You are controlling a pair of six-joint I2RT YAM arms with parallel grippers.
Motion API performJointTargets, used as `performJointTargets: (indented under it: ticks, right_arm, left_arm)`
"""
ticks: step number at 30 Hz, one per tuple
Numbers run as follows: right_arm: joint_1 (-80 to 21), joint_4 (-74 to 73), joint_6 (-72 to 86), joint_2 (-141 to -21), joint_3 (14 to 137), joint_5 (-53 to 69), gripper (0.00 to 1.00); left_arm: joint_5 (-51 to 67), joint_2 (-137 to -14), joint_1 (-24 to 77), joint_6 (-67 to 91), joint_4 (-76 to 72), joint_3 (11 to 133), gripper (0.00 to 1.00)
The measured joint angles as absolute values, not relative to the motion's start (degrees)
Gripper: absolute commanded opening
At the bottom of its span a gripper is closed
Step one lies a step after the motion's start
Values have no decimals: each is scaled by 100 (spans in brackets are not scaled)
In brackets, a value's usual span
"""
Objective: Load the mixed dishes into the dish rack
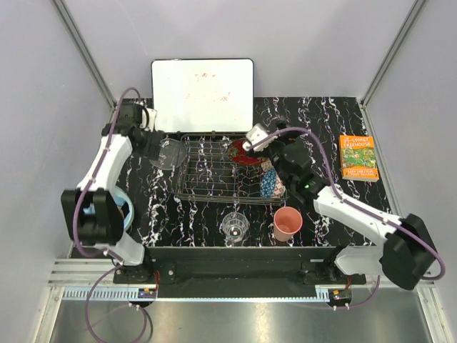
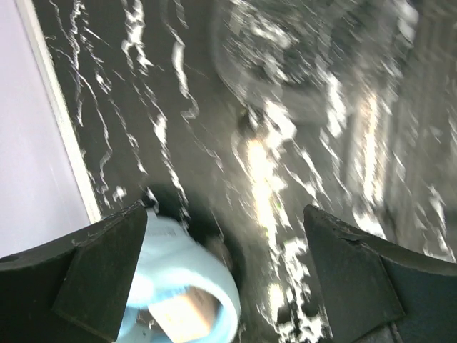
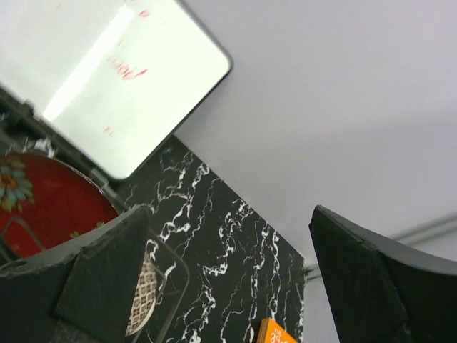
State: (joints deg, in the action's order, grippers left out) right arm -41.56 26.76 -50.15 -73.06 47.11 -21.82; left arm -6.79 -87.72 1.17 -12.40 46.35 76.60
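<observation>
Black marble-veined surface (image 1: 335, 121), seen from overhead, carries the wire dish rack (image 1: 214, 171) in front of a whiteboard (image 1: 202, 95). The red patterned bowl (image 1: 239, 151) and blue mosaic bowl (image 1: 270, 184) stand at the rack's right end. The clear glass plate (image 1: 169, 153) is at its left end, just beside the left arm's jaws. A clear glass tumbler (image 1: 234, 227) and pink plastic cup (image 1: 288, 223) stand on the near side, and an orange book (image 1: 358, 157) lies far right.

Left wrist view, blurred: the jaws are spread wide with nothing between them, a light blue basket (image 2: 186, 264) below.

Right wrist view: the right arm's jaws are likewise apart and empty, above the red patterned bowl and a beige netted-pattern bowl (image 3: 145, 300), the whiteboard behind.
</observation>
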Motion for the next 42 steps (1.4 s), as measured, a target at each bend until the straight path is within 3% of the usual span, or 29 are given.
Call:
performJointTargets:
  ticks: [12,15,19,31,37,41,42]
  right_arm:
    - [-4156,1546,-2980,-6423,5382,-2773,100]
    - [-4156,1225,-2683,-6326,5363,-2790,100]
    - [-4156,947,-2394,-6075,5227,-2805,100]
    - [-4156,607,-2008,-5653,5085,-2893,100]
    - [-4156,580,-1966,-5651,5054,-2897,100]
    - [-4156,510,-1964,-5623,5019,-2902,99]
    - [-4156,489,-1964,-5612,5006,-2904,99]
  left_arm:
    - [80,-11347,-357,-1050,4469,9651,88]
    - [672,-11710,-419,-976,4515,9939,80]
    - [1337,-12081,-659,-891,4528,10206,79]
    - [1774,-12805,-856,-950,4552,10442,75]
    - [1918,-12853,-836,-1133,4560,10335,59]
    - [1988,-12853,-847,-1256,4497,10245,31]
    - [1990,-12849,-860,-1288,4466,10210,18]
